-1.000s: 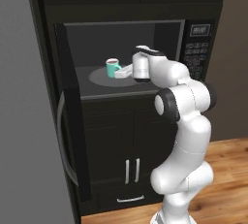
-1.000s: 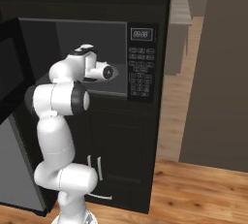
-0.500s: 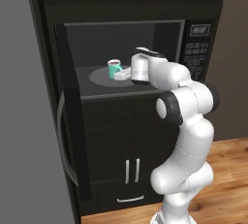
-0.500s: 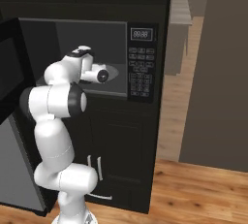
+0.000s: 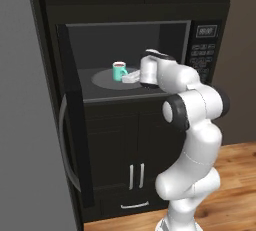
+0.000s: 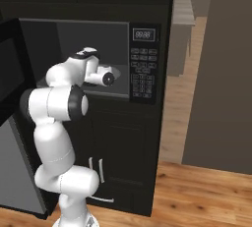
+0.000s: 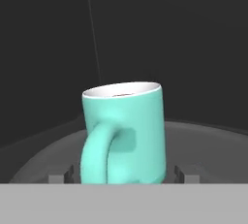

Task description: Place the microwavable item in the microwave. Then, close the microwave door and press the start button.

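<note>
Teal mug (image 7: pixel 123 133) upright on turntable (image 5: pixel 107 80) inside microwave (image 5: pixel 200 50), door (image 5: pixel 72 125) swung open. Fingers (image 7: pixel 58 177) spread open either side of mug, not gripping.

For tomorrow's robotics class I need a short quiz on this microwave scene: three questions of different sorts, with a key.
1. True or false: the microwave door is shut.
2. The teal mug stands on: A) the grey turntable B) the wood floor C) a cabinet shelf.
3. Fill in: the gripper has its jaws ____ on either side of the mug.

Key: 1 false, the door hangs open; 2 A; 3 open.
</note>
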Robot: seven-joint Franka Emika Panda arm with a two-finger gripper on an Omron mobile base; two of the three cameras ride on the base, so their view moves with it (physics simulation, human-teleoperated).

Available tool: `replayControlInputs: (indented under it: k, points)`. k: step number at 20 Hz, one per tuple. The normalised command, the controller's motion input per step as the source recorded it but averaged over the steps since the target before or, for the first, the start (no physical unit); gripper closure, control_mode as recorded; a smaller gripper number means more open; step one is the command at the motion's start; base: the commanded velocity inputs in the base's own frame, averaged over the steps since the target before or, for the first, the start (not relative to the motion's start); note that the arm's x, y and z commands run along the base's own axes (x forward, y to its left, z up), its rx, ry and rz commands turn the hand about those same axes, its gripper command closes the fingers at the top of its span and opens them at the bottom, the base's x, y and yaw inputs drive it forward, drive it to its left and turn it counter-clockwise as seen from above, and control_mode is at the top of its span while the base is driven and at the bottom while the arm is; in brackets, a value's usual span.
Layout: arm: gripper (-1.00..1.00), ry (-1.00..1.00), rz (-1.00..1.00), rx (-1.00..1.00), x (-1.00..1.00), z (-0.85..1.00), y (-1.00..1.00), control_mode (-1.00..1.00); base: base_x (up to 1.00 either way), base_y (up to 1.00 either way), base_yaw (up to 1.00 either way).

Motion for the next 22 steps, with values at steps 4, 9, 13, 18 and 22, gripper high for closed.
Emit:
replayControlInputs:
  k: [4, 9, 13, 18, 22]
  points:
    - [-1.00, 0.00, 0.00, 0.00, -0.27, 0.33, -0.03, -1.00, 0.00, 0.00, 0.00]
    - [-1.00, 0.00, 0.00, 0.00, -0.53, 0.74, 0.03, -1.00, 0.00, 0.00, 0.00]
    - [-1.00, 0.00, 0.00, -0.01, -0.71, 0.73, 0.00, -1.00, 0.00, 0.00, 0.00]
    - [-1.00, 0.00, 0.00, -0.11, -0.95, 0.53, 0.00, -1.00, 0.00, 0.00, 0.00]
    - [-1.00, 0.00, -0.01, -0.03, -0.13, -0.03, 0.00, -1.00, 0.00, 0.00, 0.00]
